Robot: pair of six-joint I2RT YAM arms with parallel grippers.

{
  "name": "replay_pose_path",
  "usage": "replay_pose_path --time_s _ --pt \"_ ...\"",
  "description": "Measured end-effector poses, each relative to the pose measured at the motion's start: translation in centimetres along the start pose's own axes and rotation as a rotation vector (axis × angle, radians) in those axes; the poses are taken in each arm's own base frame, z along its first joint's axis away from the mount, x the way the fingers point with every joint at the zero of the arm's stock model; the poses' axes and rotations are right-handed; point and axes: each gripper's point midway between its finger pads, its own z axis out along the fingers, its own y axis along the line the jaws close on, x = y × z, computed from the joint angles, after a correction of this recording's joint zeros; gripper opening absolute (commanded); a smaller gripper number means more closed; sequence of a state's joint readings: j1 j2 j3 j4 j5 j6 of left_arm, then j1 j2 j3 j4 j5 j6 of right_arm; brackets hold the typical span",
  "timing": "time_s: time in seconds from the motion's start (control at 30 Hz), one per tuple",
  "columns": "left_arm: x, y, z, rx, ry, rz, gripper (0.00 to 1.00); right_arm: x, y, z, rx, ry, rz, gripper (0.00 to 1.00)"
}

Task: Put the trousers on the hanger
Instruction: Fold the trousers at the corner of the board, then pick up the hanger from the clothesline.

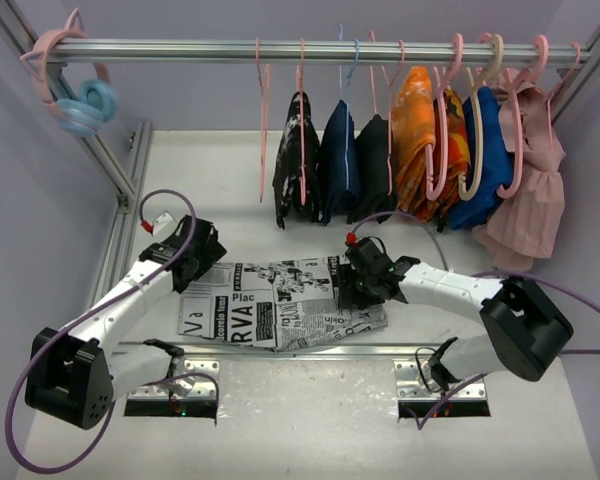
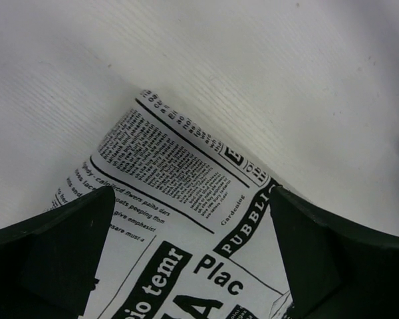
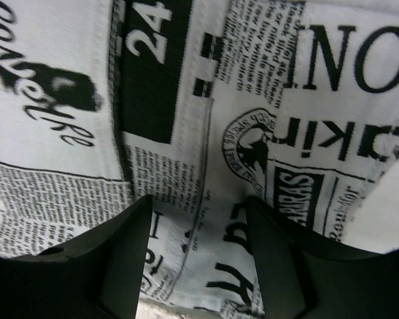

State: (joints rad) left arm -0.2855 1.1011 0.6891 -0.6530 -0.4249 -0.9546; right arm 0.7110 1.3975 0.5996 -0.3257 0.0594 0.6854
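The trousers (image 1: pixel 280 305), white with black newspaper print, lie flat and folded on the table between the arms. My left gripper (image 1: pixel 206 262) is open over their far left corner; in the left wrist view that corner (image 2: pixel 179 166) lies between the spread fingers (image 2: pixel 60 252) of the gripper (image 2: pixel 193 222). My right gripper (image 1: pixel 346 292) is open and low over the trousers' right part; in the right wrist view the cloth (image 3: pixel 199 239) lies between the fingers (image 3: pixel 120 259) of the gripper (image 3: pixel 198 229). The thin pale-pink hanger (image 1: pixel 263 125) hangs empty on the rail (image 1: pixel 180 48).
Several hangers with black, navy, orange, blue and pink clothes (image 1: pixel 420 150) fill the rail's right half. Pink and blue headphones (image 1: pixel 80 100) hang at its left end. A metal frame post (image 1: pixel 110 165) stands left. Two base plates (image 1: pixel 445 385) sit at the near edge.
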Motion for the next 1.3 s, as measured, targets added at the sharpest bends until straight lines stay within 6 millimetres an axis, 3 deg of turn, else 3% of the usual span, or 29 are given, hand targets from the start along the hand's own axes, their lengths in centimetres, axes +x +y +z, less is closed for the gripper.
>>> replay_pose_path --time_s 0.17,0.27,0.37,0.53,0.73,0.83,0.9,1.0,1.13,1.3 --pt "-1.3 1.0 -0.4 -0.011 -0.032 -0.048 1.0 -0.2 0.9 0.0 -0.054 -0.026 0.023 0.64" --pt "-2.0 0.4 -1.7 0.073 -0.058 -0.05 1.0 -0.4 1.3 -1.5 -0.062 -0.047 0.0 0.67" --pt "-2.9 -0.9 -3.4 0.187 -0.091 -0.038 1.0 -1.6 3.0 -4.8 -0.098 -0.113 -0.047 0.68" --pt "-4.2 -2.6 -6.4 0.357 -0.144 -0.002 1.0 -5.3 7.5 -12.2 -0.223 -0.294 -0.111 0.68" --pt "-4.7 -4.1 -9.4 0.485 -0.143 0.128 1.0 -6.9 11.8 -18.3 -0.318 -0.351 -0.183 0.68" --pt "-6.3 -5.0 -11.6 0.525 -0.183 0.168 1.0 -8.2 15.0 -21.0 -0.365 -0.389 -0.238 0.68" --pt "-7.8 -4.8 -12.8 0.516 -0.235 0.183 1.0 -8.7 16.1 -22.5 -0.342 -0.382 -0.283 0.68" --pt "-10.0 -4.1 -14.1 0.481 -0.329 0.178 1.0 -12.7 19.9 -25.1 -0.354 -0.472 -0.304 0.68" --pt "-10.8 -2.2 -13.3 0.398 -0.399 0.176 1.0 -17.2 22.2 -25.9 -0.274 -0.567 -0.318 0.68" --pt "-9.8 -0.2 -11.7 0.331 -0.405 0.188 1.0 -22.5 23.9 -23.3 -0.082 -0.672 -0.355 0.65"
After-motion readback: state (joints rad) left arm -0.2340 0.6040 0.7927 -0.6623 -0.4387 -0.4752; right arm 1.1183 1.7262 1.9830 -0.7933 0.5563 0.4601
